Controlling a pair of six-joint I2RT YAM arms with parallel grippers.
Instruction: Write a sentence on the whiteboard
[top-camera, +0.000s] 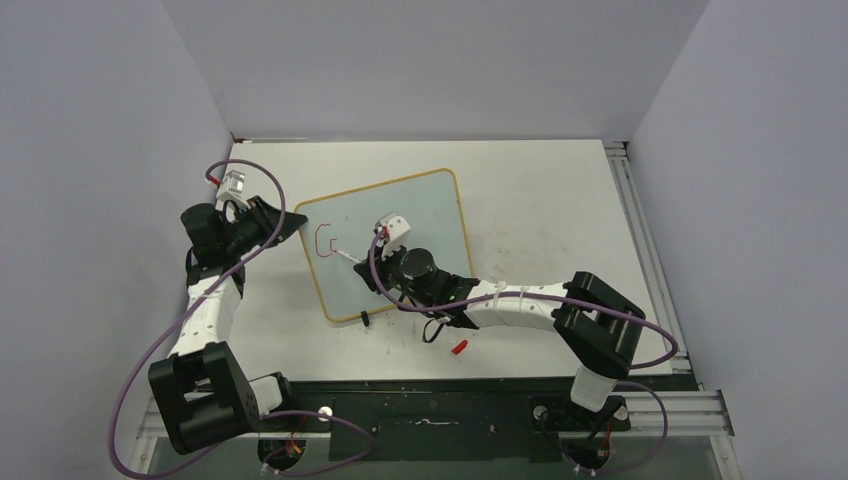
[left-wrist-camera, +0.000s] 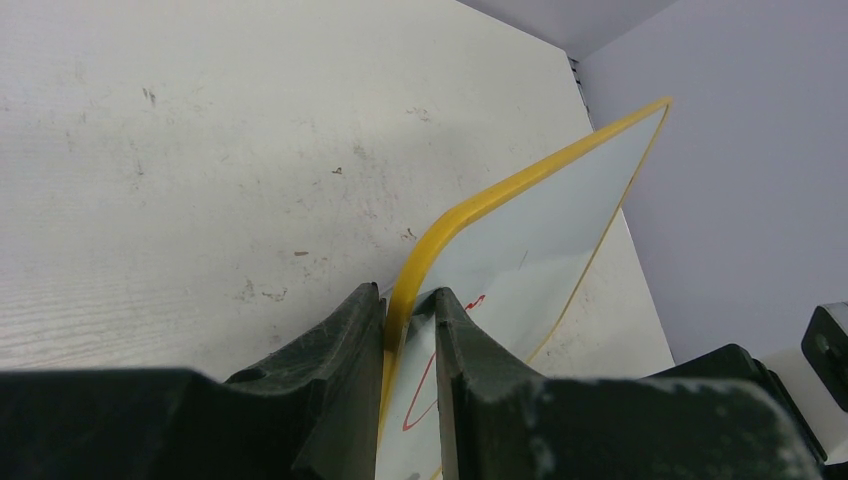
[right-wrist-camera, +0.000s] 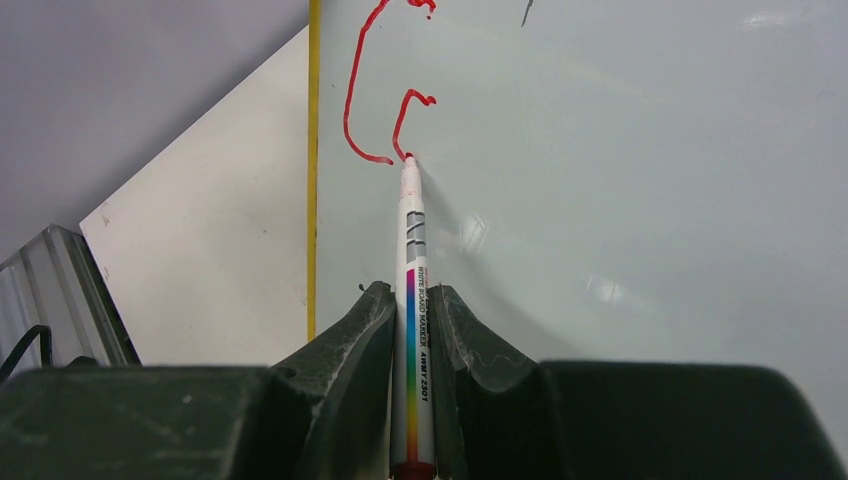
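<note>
The whiteboard (top-camera: 400, 225) with a yellow frame lies tilted on the table. My left gripper (top-camera: 290, 222) is shut on its upper left edge; the left wrist view shows the yellow frame (left-wrist-camera: 440, 235) pinched between the two fingers. My right gripper (top-camera: 378, 245) is shut on a white marker (right-wrist-camera: 411, 300) with a rainbow stripe. The marker's red tip (right-wrist-camera: 408, 160) touches the board. The sentence (right-wrist-camera: 375, 95) stands as a red "C" and the start of a second letter near the board's left edge; it also shows in the top view (top-camera: 325, 241).
A small red marker cap (top-camera: 459, 347) lies on the white tabletop (top-camera: 540, 200) near the right arm's forearm. A black clip foot (top-camera: 366, 320) sits at the board's near edge. Grey walls close in on three sides; a metal rail (top-camera: 640, 230) runs along the right.
</note>
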